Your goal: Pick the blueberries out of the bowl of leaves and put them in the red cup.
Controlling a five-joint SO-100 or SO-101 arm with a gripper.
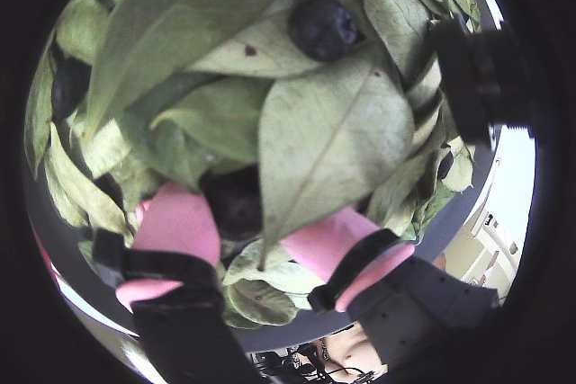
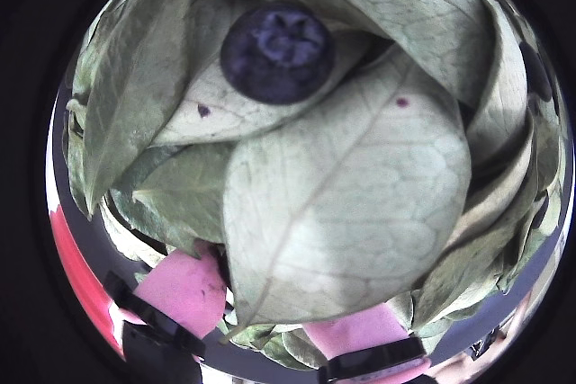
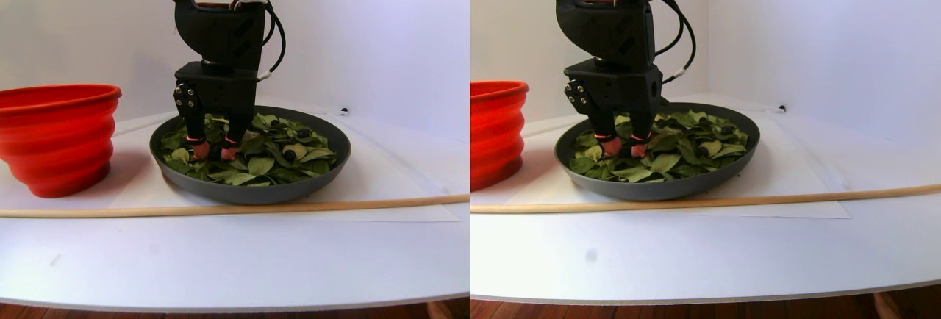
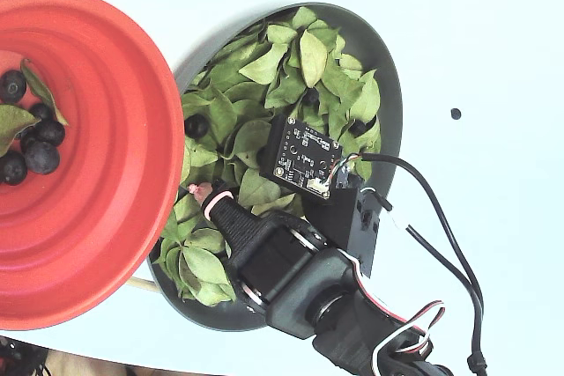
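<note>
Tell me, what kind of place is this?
Probably a home or hobby test bench, not a kitchen: a bare white table against a plain wall, a robot arm's tool dipped in a bowl of leaves, wooden floor below.

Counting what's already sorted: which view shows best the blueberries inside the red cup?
The fixed view: it looks down into the red cup, where several blueberries lie with stray leaves. The stereo pair shows only the cup's outer wall; neither wrist view shows the berries in it.
</note>
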